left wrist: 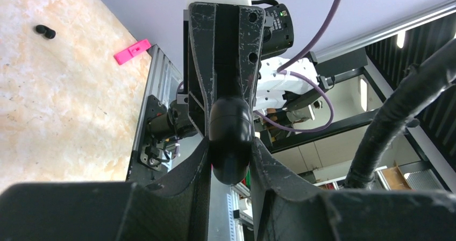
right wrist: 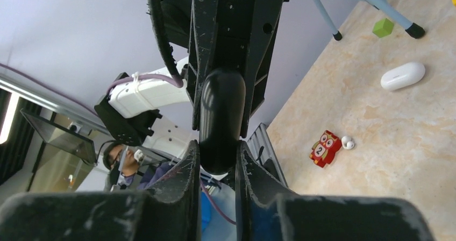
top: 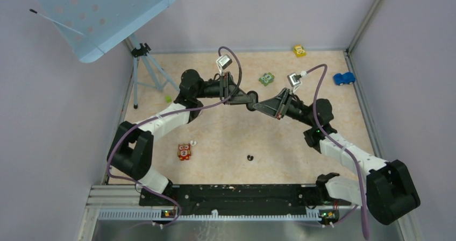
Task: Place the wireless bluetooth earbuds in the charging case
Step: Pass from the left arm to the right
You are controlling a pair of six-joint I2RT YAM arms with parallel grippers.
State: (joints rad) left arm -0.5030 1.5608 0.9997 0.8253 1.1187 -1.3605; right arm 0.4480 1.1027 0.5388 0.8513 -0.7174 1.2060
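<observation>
Quick headcount for you: two charging cases, one black case (top: 250, 99) and one white case (right wrist: 403, 75). For earbuds you've got two black earbuds (top: 250, 157), plus a white earbud (top: 193, 142) at near left, though it's too small to tell if that's one or two. There is one car, a blue car (top: 344, 78). Three figure blocks, a green figure (top: 266, 79), a yellow figure and a red owl block (top: 184, 151). One green cube (top: 168, 98) and one tripod (top: 145, 63).

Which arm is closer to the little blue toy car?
Right. The right arm bends close beside the blue toy car; the left arm stretches along the opposite side, far from it.
</observation>
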